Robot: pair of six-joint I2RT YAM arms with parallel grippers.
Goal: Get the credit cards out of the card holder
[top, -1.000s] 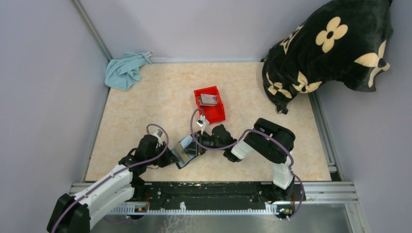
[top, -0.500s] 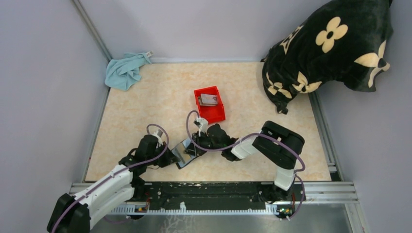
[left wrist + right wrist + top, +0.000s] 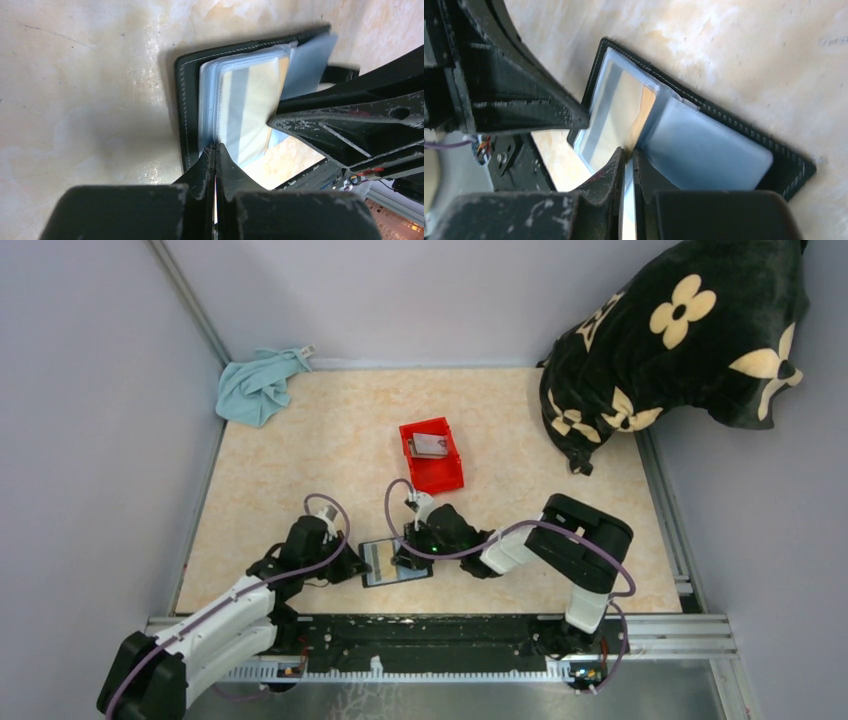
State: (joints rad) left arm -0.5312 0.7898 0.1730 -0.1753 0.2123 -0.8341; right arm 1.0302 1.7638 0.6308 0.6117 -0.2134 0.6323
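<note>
Right gripper point(image 3: 626, 159) is pinched down to a sliver at the fold of the card holder point(image 3: 385, 572), with a thin pale edge between the pads. Can't resolve whether that edge is a card or a plastic leaf. Left gripper point(image 3: 215, 160) is fully closed on the near black rim of the card holder, and its fingers cut off that edge in its own view. The card holder lies open and flat on the table point(image 3: 300, 460), near the front edge, between the two grippers. In the top view both its ends show and a tan card with a grey stripe can be made out, but the right gripper covers part of the interior. The wrist views fill that in: a tan credit card point(image 3: 250, 107) with a grey stripe sits inside a clear sleeve point(image 3: 207, 100), and a blue-grey leaf point(image 3: 704, 145) lies over the other half, hiding whatever is under it. How many cards are stacked in the sleeves is unreadable. Only the top view shows the red bin point(image 3: 442, 476) farther back, apart from the card holder, with a loose card point(image 3: 431, 446) in it: greyish, details too small.
</note>
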